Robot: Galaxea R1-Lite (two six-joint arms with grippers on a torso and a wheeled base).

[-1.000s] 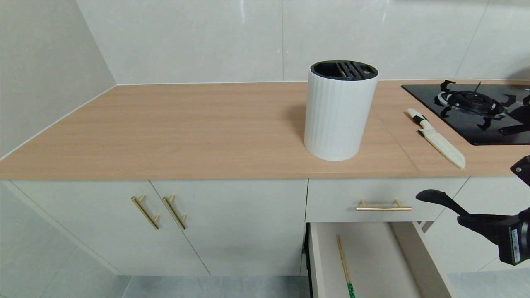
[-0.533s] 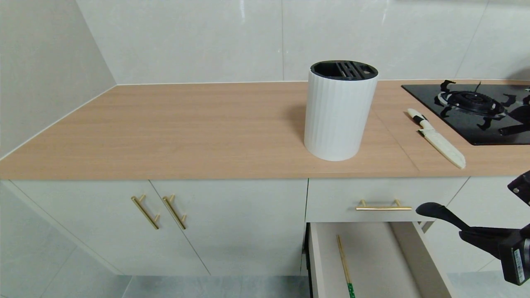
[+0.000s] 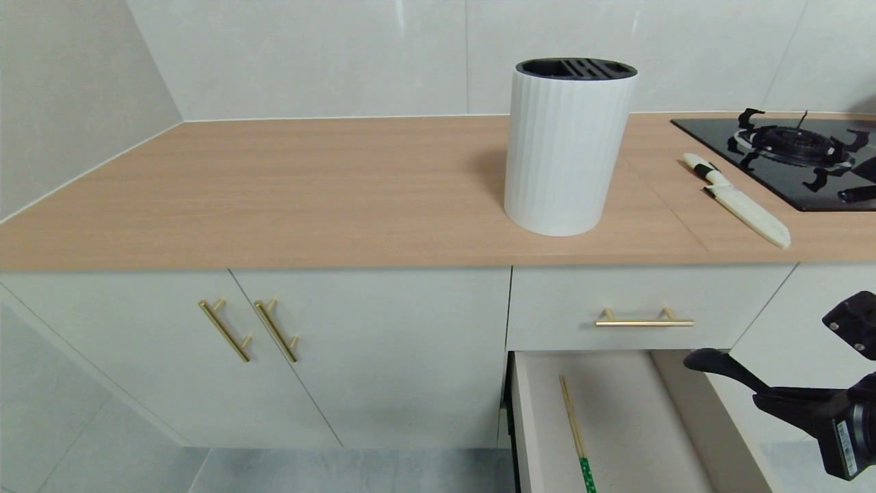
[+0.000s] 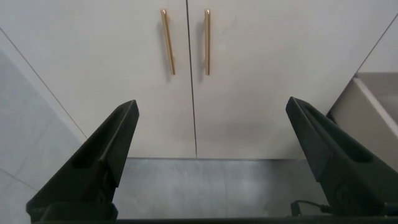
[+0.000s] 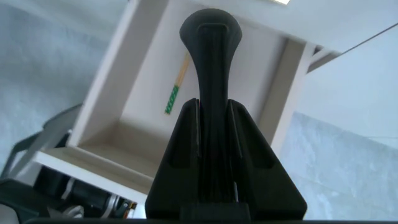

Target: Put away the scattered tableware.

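Wooden counter (image 3: 308, 198) runs along a tiled wall, with cabinet doors (image 3: 383, 342) below and an open drawer (image 3: 636, 411) beside them. A white holder (image 3: 567, 147) stands upright on the counter; the knife (image 3: 739, 202) lies flat between it and the stove (image 3: 787, 154). Left gripper (image 4: 211, 107), fingers spread wide, faces the doors. Right gripper (image 3: 701, 359), fingers closed on a black spoon, hangs by the drawer's right side — chopsticks (image 3: 575, 431) lie inside.

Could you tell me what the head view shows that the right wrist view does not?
Head view, not right wrist view: the white knife holder and the knife on the countertop, the stove, and the cabinet doors. Right wrist view, not head view: the front wall of the open drawer. Both: that drawer, the chopsticks lying in it, and the right gripper with its fingers closed on a black spoon.
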